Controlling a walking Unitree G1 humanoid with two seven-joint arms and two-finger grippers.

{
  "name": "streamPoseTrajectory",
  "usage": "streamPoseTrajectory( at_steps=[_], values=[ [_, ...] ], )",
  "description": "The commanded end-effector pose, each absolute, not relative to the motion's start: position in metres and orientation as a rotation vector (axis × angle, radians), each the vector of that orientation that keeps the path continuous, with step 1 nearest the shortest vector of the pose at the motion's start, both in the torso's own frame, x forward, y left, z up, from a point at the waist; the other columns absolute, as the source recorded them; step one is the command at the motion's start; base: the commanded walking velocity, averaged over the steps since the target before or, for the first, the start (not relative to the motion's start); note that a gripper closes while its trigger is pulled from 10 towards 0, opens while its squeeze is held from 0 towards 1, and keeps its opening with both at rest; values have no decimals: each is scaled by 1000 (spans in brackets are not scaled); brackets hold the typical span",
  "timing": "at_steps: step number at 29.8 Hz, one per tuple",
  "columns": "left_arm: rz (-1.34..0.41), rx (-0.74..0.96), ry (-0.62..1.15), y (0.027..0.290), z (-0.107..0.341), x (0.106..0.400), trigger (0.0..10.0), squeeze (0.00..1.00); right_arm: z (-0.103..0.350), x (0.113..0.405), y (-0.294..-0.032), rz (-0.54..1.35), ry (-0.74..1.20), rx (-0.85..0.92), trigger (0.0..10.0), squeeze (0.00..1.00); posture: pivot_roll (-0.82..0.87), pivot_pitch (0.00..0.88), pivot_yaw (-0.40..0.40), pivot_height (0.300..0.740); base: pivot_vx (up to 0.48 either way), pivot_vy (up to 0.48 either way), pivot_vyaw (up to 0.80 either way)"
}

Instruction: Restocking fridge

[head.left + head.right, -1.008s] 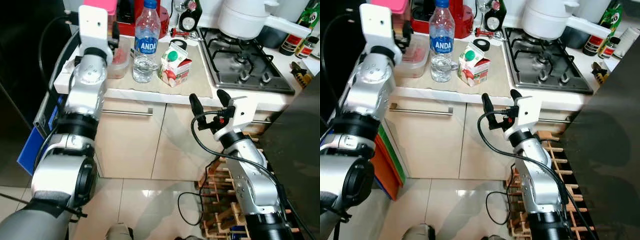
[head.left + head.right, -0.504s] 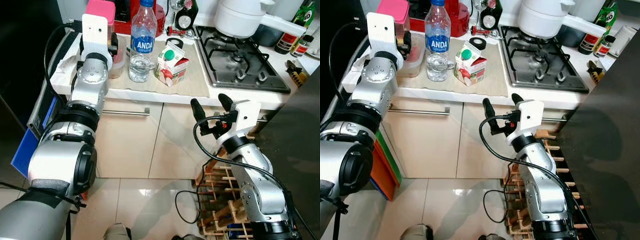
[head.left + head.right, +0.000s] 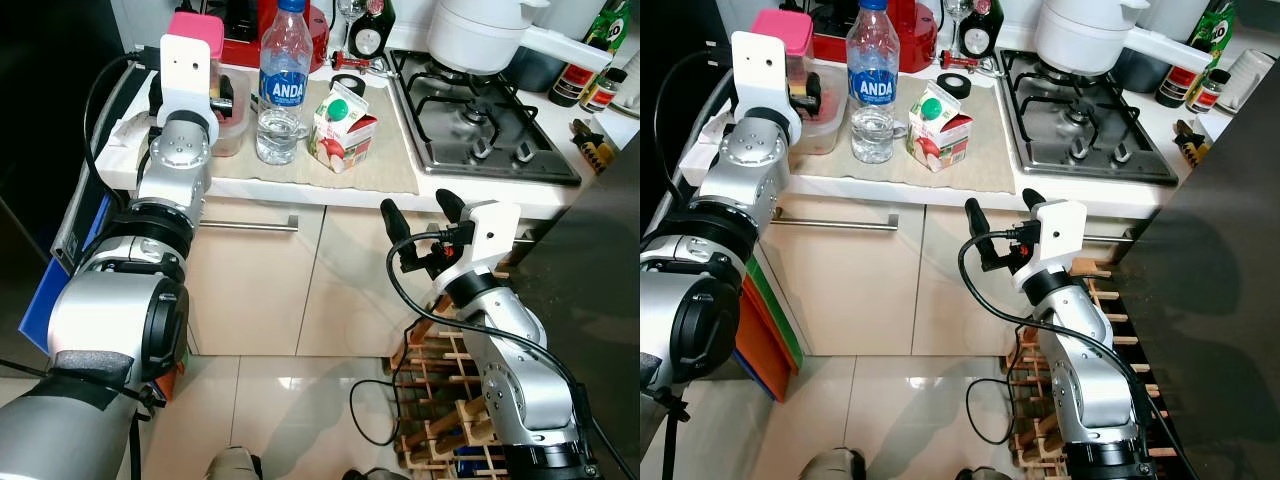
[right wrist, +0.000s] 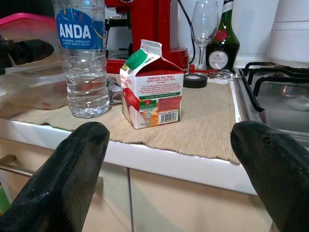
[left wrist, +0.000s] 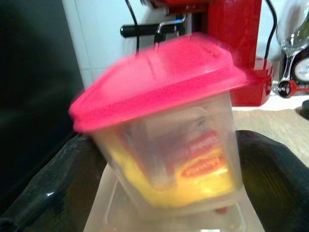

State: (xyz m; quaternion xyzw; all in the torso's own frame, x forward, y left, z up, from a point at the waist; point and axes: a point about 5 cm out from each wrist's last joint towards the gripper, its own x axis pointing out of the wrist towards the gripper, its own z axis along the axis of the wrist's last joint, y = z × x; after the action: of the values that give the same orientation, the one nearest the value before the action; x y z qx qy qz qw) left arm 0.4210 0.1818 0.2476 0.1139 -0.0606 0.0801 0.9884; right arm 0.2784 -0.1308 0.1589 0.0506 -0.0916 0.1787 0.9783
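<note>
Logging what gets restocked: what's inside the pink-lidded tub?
Through the clear wall of the pink-lidded tub, something yellow and a red-and-yellow label show. The lid and blur hide the rest.

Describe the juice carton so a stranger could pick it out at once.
Start at the gas hob, then look to the beige mat on the counter at its left. The juice carton stands there beside the water bottle; it alone is a small box with a green cap and fruit pictures.
</note>
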Motion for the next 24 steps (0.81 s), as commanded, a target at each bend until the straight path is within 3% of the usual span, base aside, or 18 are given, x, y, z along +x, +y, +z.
streamPoseTrajectory(
  at_steps=[1, 12, 13, 14, 24],
  values=[
    [155, 223, -147, 179, 259, 423, 10000, 1000, 161, 278, -133, 359, -184, 96, 10000, 0, 6, 44, -103, 740, 0, 0, 0],
    [125, 244, -132, 178, 259, 424, 10000, 1000, 160, 279, -132, 363, -183, 95, 10000, 0, 18, 28, -100, 740, 0, 0, 0],
    [112, 249, -138, 177, 261, 424, 10000, 302, 159, 279, -132, 364, -181, 96, 10000, 0, 23, 26, -98, 740, 0, 0, 0],
    [111, 249, -141, 177, 262, 423, 10000, 0, 159, 279, -132, 364, -181, 97, 10000, 0, 24, 25, -98, 740, 0, 0, 0],
    [62, 241, -129, 167, 255, 422, 10000, 0, 155, 283, -129, 370, -169, 103, 10000, 0, 53, 12, -103, 740, 0, 0, 0]
  ],
)
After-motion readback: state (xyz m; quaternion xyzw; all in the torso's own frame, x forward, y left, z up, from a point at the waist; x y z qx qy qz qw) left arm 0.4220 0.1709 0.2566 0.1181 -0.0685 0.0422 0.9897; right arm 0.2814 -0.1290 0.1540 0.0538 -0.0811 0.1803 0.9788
